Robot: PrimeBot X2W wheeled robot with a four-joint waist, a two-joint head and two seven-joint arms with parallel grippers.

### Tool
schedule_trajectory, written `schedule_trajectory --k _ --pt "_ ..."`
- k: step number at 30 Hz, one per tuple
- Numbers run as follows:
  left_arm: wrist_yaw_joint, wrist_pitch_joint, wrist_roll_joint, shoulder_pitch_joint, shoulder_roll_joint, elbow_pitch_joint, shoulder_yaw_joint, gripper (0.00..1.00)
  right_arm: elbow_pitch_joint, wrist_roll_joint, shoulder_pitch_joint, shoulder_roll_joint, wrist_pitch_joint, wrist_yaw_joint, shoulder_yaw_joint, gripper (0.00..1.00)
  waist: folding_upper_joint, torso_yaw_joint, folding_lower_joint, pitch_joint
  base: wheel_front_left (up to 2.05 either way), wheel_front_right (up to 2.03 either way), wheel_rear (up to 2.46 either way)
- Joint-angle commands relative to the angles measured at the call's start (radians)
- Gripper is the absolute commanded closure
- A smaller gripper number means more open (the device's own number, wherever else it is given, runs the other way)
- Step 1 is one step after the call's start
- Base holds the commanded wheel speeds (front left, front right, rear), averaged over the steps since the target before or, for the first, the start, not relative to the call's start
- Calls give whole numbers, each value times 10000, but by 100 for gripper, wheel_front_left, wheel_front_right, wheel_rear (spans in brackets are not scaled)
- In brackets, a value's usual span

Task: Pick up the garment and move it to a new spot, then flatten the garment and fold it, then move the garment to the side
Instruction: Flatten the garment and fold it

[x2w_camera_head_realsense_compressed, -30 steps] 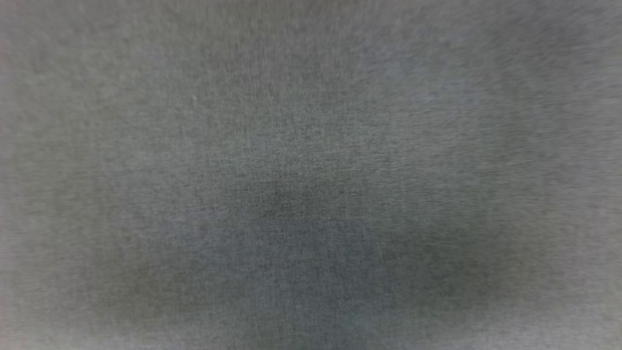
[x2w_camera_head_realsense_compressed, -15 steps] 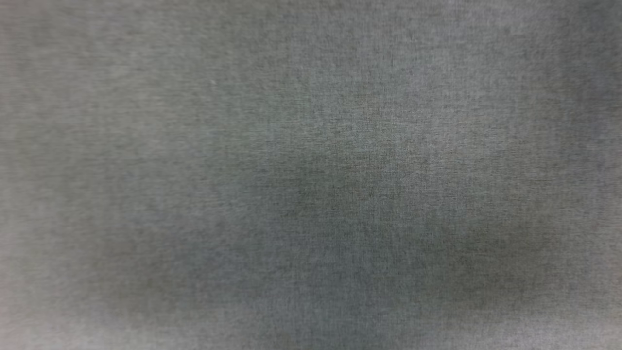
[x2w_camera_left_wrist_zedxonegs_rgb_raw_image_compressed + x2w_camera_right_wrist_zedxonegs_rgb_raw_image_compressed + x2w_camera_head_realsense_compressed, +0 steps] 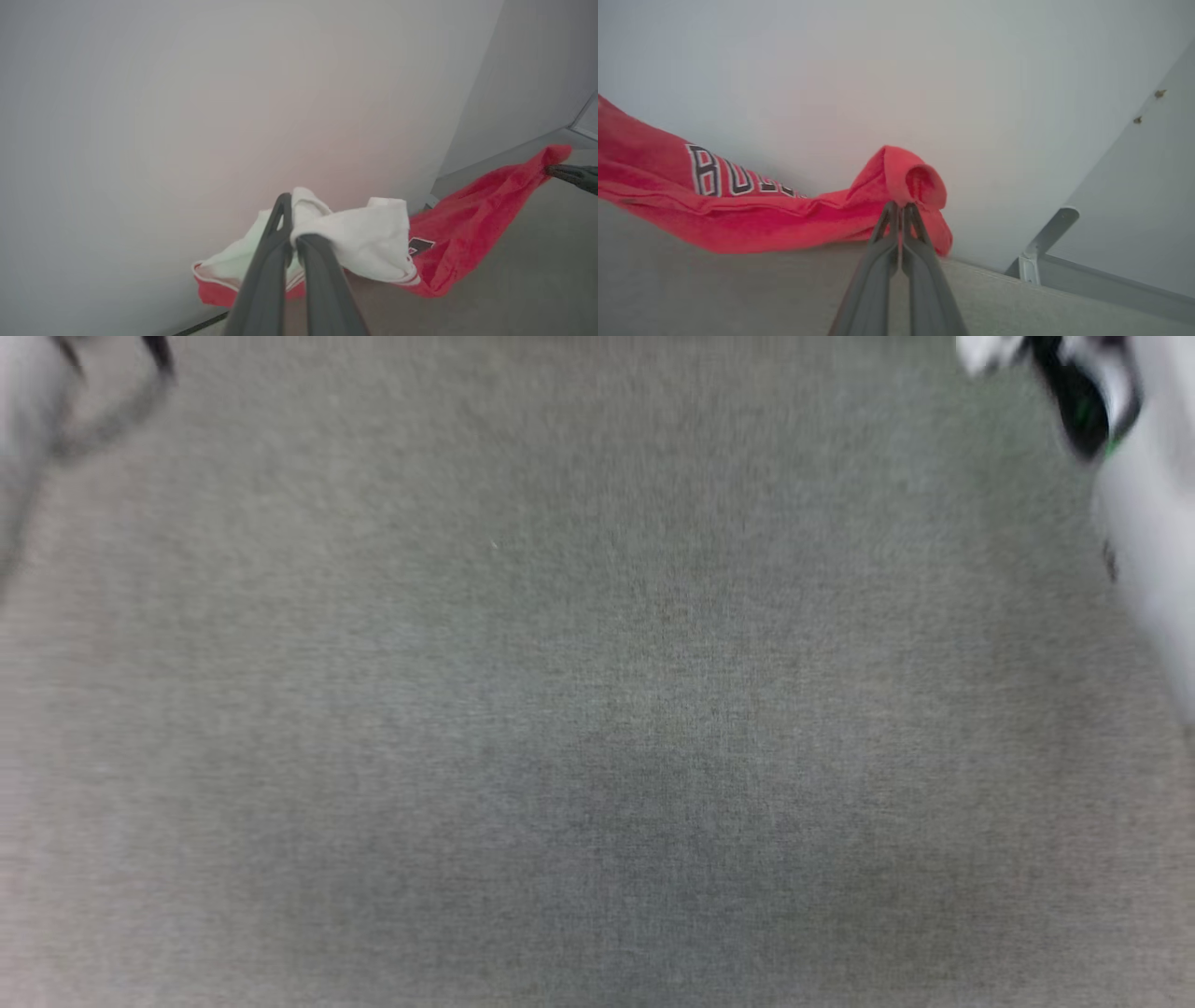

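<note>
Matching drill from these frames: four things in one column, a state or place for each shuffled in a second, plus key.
Things:
1. left gripper
2. right gripper
3. lettering
4. bracket

States or places:
A. shut on a red fold of the garment
B. at the foot of the wall
C. shut on the garment's white part
D. black and white, on red cloth

Pairs: 1-C, 2-A, 3-D, 4-B
</note>
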Motion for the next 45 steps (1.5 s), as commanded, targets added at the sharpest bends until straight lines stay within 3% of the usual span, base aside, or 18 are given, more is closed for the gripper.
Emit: schedule_trajectory --k 1,6,10,16,19,20,25,30,39,45 --pt "17 -6 -59 474 171 -240 -190 100 -341 505 621 -216 190 -11 351 100 0 276 0 -1243 0 0 0" --pt "20 90 -504 2312 750 -1347 -705 100 -2439 2352 2779 -1655 972 -11 1636 100 0 491 0 -2231 0 0 0" --pt "456 27 -747 3955 1330 -2611 -1018 100 -4279 3475 4573 -2985 1411 -11 2297 100 0 593 0 -2894 0 0 0" --pt "2065 -199 -1046 6486 2677 -5811 -1436 100 -6507 4356 7090 -4671 1888 -11 2509 100 0 731 0 -3571 0 0 0" --pt "3083 -264 -1211 7705 3446 -7641 -1618 100 -7257 4479 8271 -5114 1983 -11 2220 100 0 799 0 -3729 0 0 0" --pt "3083 -264 -1211 7705 3446 -7641 -1618 100 -7257 4479 8271 -5114 1983 -11 2220 100 0 799 0 -3729 0 0 0" --pt "4513 -266 -1612 9392 4440 -9939 -1868 100 -8227 4460 10106 -5446 2209 -11 1515 100 0 917 0 -3921 0 0 0" --pt "5448 -501 -2047 10694 4958 -11303 -1996 100 -9032 4259 11987 -5517 2530 -11 616 100 0 1067 0 -3998 0 0 0" --pt "6433 -847 -2719 12141 5284 -12529 -2079 100 -10676 3659 14759 -5093 3261 -11 -1247 100 0 1137 0 -3765 0 0 0" --pt "6862 -552 -2630 11770 5910 -13227 -1875 100 -11901 3248 15596 -4521 4093 -11 -2427 100 0 989 0 -3512 0 0 0"
